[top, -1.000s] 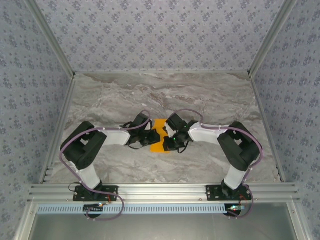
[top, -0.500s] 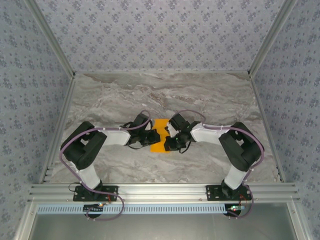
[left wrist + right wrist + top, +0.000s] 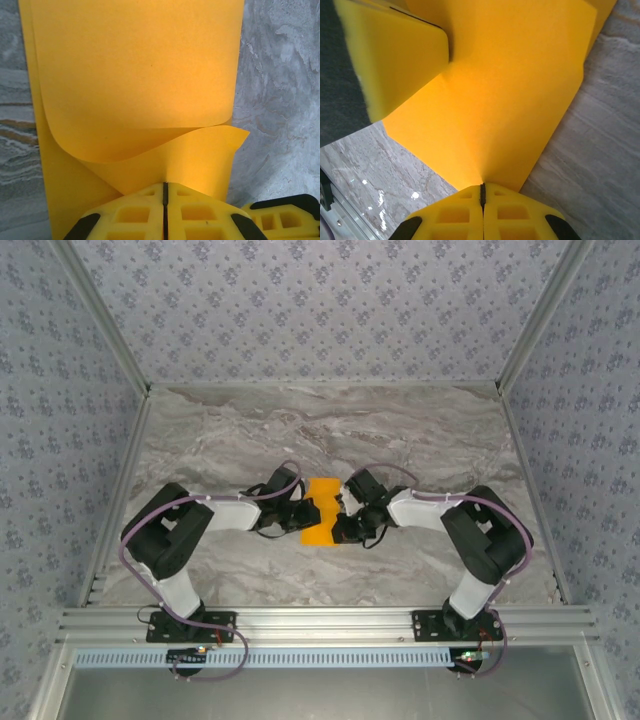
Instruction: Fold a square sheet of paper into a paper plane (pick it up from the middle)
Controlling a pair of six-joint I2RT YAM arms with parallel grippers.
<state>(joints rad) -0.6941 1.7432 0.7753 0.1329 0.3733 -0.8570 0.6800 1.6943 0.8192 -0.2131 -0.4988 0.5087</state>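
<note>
paper (image 3: pixel 135 75), doubled over, lies just ahead of left gripper (image 3: pixel 165 189) and right gripper (image 3: pixel 482 190); both are shut, the left at the middle of the paper's width, the right at its front right corner, probably to hold its layers aligned for creasing.

**No writing to read**

We can read no text, label, brand, number or sign anywhere. The paper (image 3: pixel 135 65) is plain orange. The table (image 3: pixel 420 430) shows only marble veining, and the walls (image 3: pixel 320 310) a small floral pattern without letters.
</note>
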